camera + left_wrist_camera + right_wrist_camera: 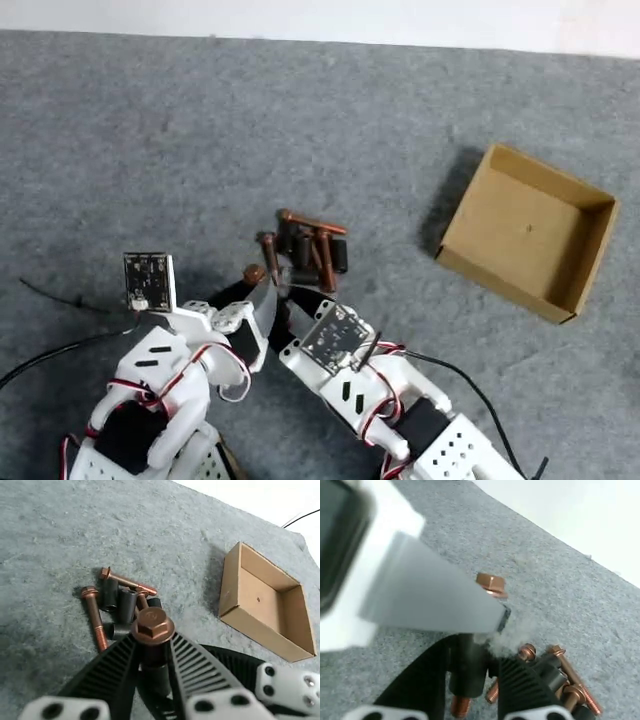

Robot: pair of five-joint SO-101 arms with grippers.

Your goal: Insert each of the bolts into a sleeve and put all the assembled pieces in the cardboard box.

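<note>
Two clamped tools: left tool (152, 637) on a bolt (153, 625), right tool (473, 656) seemingly on its sleeve (468, 674); cardboard box (500, 280) well apart.

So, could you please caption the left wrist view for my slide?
Left gripper holds a copper bolt; loose bolts, sleeves and the cardboard box lie beyond.

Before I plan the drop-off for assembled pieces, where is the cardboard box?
In the high view the cardboard box sits open at the picture's right, apart from the pile of bolts and sleeves to its left.
</note>
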